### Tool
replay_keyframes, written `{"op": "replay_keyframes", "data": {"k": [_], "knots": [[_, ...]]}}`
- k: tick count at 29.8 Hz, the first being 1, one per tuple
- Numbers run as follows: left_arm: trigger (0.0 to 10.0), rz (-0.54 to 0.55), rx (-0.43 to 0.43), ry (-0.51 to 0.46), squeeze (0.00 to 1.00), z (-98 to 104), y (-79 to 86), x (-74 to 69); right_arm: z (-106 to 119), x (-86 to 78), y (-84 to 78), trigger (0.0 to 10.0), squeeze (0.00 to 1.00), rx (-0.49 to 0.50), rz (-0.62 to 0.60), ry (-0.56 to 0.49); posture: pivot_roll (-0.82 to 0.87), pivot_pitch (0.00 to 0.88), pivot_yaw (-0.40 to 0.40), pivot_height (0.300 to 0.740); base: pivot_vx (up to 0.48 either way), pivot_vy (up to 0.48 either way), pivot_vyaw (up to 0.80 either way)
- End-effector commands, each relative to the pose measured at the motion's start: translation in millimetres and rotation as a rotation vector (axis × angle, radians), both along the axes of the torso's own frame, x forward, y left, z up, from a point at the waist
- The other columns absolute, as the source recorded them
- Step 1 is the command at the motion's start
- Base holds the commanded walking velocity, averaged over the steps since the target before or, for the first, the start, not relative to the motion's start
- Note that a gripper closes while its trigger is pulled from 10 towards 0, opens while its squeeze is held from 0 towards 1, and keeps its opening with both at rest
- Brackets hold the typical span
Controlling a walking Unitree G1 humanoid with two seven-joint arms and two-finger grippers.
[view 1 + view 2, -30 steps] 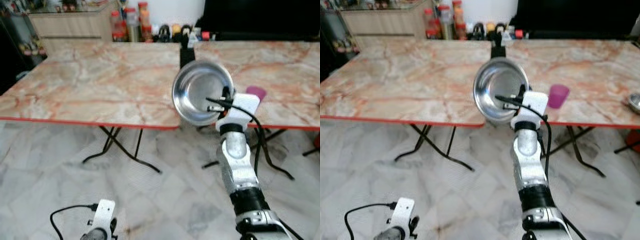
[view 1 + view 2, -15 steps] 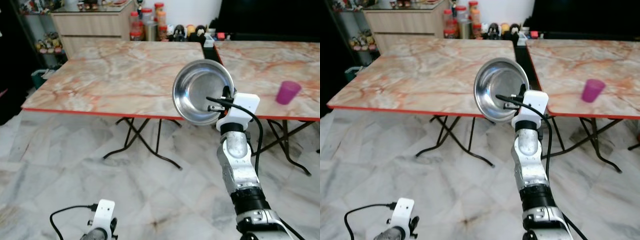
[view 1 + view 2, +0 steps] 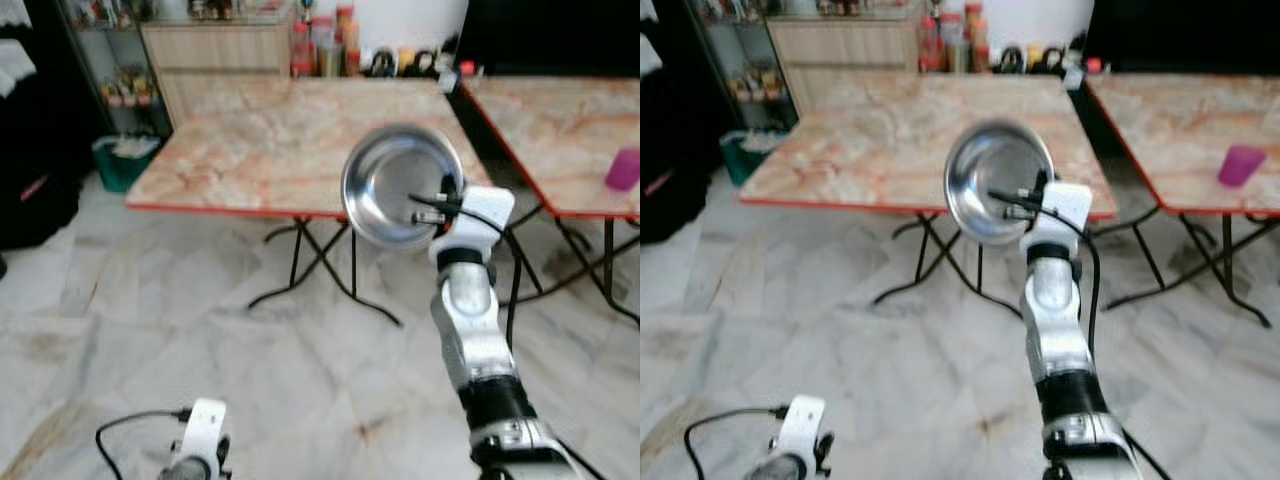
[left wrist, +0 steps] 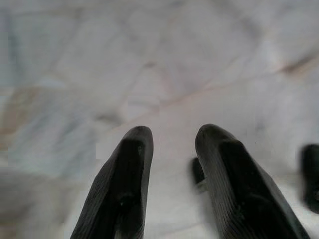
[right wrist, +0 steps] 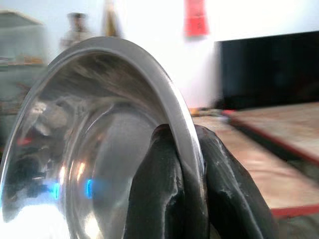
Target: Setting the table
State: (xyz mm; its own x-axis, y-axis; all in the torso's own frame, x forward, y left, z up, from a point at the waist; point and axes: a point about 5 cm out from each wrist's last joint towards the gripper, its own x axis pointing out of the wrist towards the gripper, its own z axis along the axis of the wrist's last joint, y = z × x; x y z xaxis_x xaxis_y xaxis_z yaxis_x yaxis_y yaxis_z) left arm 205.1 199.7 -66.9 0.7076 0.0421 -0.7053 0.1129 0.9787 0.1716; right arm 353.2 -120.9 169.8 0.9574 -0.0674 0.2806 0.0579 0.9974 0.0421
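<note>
My right gripper (image 3: 452, 192) is raised in front of me, shut on the rim of a shiny steel bowl (image 3: 400, 186) that stands on edge with its hollow facing me. In the right wrist view the two black fingers (image 5: 162, 189) pinch the steel bowl (image 5: 89, 149) at its rim. Beyond the bowl stands a marble-patterned table (image 3: 270, 140) with a red edge. A purple cup (image 3: 622, 168) sits on a second such table (image 3: 560, 120) to the right. My left gripper (image 4: 172, 144) hangs low over the floor, open and holding nothing.
Bottles and jars (image 3: 330, 55) line the far end of the tables, before a wooden cabinet (image 3: 215, 50). A teal bin (image 3: 122, 160) stands at the left by dark shelving. The tables rest on black folding legs (image 3: 320, 270) over the pale marble floor (image 3: 200, 340).
The whole view has swung left and drawn back: both tables and the purple cup have slid right and look farther off. The bowl stays held the same way in my right gripper.
</note>
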Motion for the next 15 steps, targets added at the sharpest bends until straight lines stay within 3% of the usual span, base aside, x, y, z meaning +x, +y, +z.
{"op": "replay_keyframes", "data": {"k": [1, 12, 15], "knots": [[10.0, -0.022, 0.007, -0.003, 0.00, 0.3, -4.8, 1.8, 10.9, 2.0, -9.5, 10.0, 0.00, -0.001, -0.025, -0.044, 0.00, 0.000, 0.005, 0.736, 0.000, 0.000, 0.00], [10.0, -0.031, -0.001, -0.005, 0.00, 0.7, -6.2, 2.8, 8.7, 1.8, -7.1, 10.0, 0.00, 0.006, -0.020, -0.038, 0.00, 0.000, 0.010, 0.736, 0.000, 0.000, 0.00], [10.0, -0.038, 0.000, -0.005, 0.00, 0.5, -7.0, 2.5, 7.9, 1.4, -5.7, 10.0, 0.00, 0.008, -0.016, -0.037, 0.00, 0.000, 0.013, 0.736, 0.335, 0.000, 0.00]]}}
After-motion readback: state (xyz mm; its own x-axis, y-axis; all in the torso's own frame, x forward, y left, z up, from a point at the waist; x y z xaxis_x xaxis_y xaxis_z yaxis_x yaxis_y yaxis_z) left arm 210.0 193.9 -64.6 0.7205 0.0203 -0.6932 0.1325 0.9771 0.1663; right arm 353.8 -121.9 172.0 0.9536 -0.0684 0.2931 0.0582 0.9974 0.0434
